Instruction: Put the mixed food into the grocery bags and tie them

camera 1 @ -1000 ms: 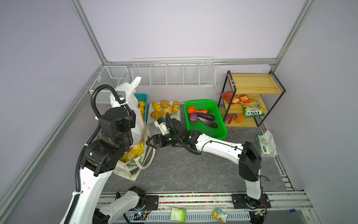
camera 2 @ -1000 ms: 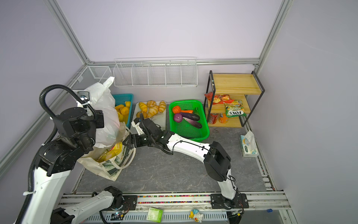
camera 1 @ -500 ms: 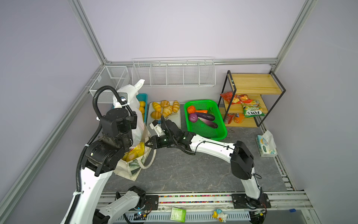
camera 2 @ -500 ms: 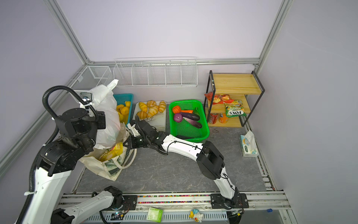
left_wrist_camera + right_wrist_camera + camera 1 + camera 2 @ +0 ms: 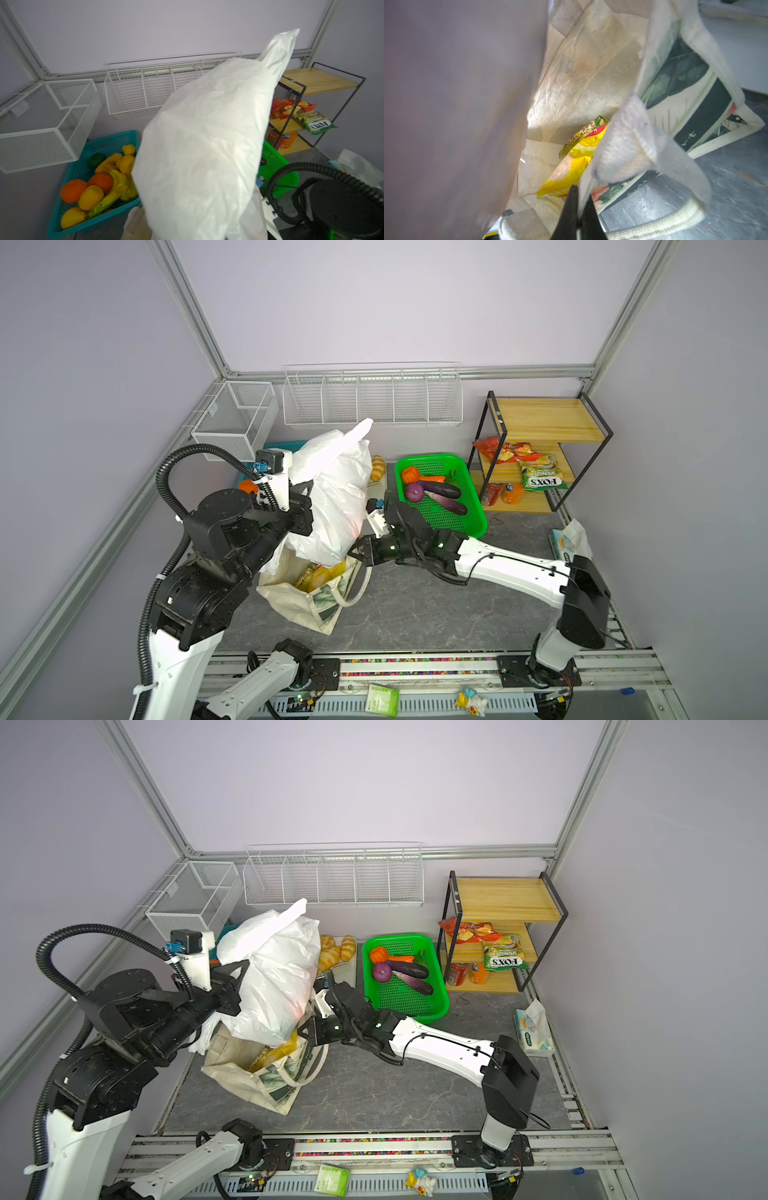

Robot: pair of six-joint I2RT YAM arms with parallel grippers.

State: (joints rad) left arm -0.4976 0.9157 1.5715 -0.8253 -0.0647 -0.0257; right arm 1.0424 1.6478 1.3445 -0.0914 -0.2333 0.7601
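Fingers [image 5: 569,209] of the right gripper [image 5: 356,554] are pressed together w/ the rim of the large cream canvas tote w/ green leaf print [image 5: 299,608] pinched btwn them. Its wrist view looks into the tote's open mouth. Two yellow snack packets [image 5: 571,164] lie at the bottom inside and also show from above [image 5: 322,576]. A thick cream loop handle [image 5: 675,220] hangs outside the tote, over the grey marbled tabletop [image 5: 415,614].

The left gripper [image 5: 237,986] has its fingertips buried in the film of the thin crinkly white plastic bag [image 5: 336,497], closed on a gather of it. It holds the bag up off the table. The bag is bulging, one handle tip sticking up, and its underside sits right over the tote's mouth. Can't tell if it touches the packets. A faint reddish patch shows through the film low down; contents not readable.

Right of the tote is a green plastic mesh basket [image 5: 471,506]. In it are a purple onion [image 5: 413,492], an orange carrot [image 5: 434,479], a round orange-red veg and two dark aubergines.

A teal plastic basket [image 5: 116,141] by the back wall holds oranges, lemons and bananas. Golden croissants [image 5: 332,955] lie btwn the two baskets.

A wood-and-black-wire shelf unit [image 5: 544,418] stands at the far right w/ a red packet [image 5: 498,448], a green FOX'S packet [image 5: 540,480] and two cans. A small white packet w/ pale blue marks [image 5: 569,541] lies near the right edge.
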